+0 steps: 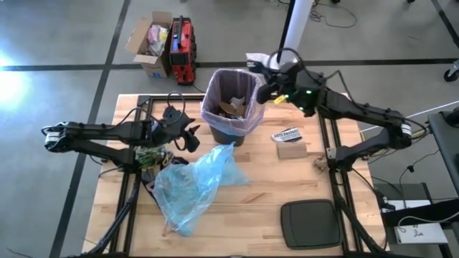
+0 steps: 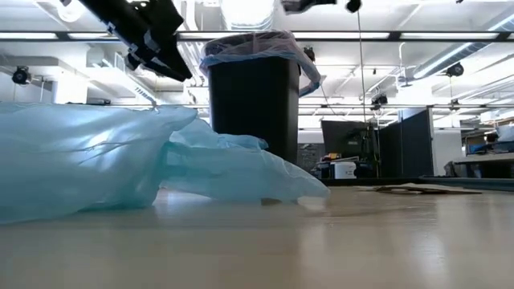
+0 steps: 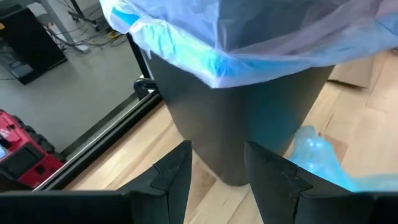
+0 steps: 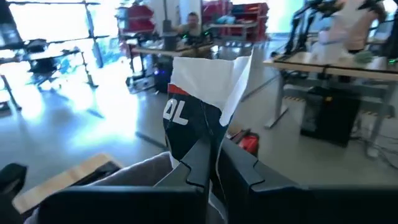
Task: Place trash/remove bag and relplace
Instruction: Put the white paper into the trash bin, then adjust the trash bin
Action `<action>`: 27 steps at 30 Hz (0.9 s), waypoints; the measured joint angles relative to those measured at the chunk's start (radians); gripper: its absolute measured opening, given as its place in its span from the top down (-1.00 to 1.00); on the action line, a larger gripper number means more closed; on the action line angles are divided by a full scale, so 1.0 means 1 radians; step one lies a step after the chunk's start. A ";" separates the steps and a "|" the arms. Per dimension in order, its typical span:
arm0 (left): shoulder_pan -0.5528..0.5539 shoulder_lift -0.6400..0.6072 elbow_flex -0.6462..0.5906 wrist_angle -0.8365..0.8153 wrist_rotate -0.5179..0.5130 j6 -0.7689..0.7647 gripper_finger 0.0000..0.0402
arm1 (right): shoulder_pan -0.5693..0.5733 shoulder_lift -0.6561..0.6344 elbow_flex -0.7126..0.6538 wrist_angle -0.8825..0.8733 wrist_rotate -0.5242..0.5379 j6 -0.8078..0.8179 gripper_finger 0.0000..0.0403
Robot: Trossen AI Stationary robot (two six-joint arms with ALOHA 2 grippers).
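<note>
Up by the far rim of the black bin [image 1: 231, 127], the right gripper [image 1: 263, 84] is pinched on a wrapper [image 4: 202, 106], a crumpled white sheet with a dark panel, red edging and white letters, held above the bin's mouth. Thin and translucent, the pale pink-lavender bag [image 1: 215, 89] lines the bin with its top folded over the rim, brown paper scraps [image 1: 231, 107] lying inside. Beside the bin, the left gripper [image 1: 192, 137] hangs with fingers parted and empty, near a light blue plastic bag [image 1: 192, 186] crumpled on the table [image 1: 287, 193].
</note>
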 joint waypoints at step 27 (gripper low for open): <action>0.008 0.090 0.000 0.069 -0.025 -0.013 0.33 | 0.052 -0.030 0.116 -0.466 -0.204 -0.053 -0.49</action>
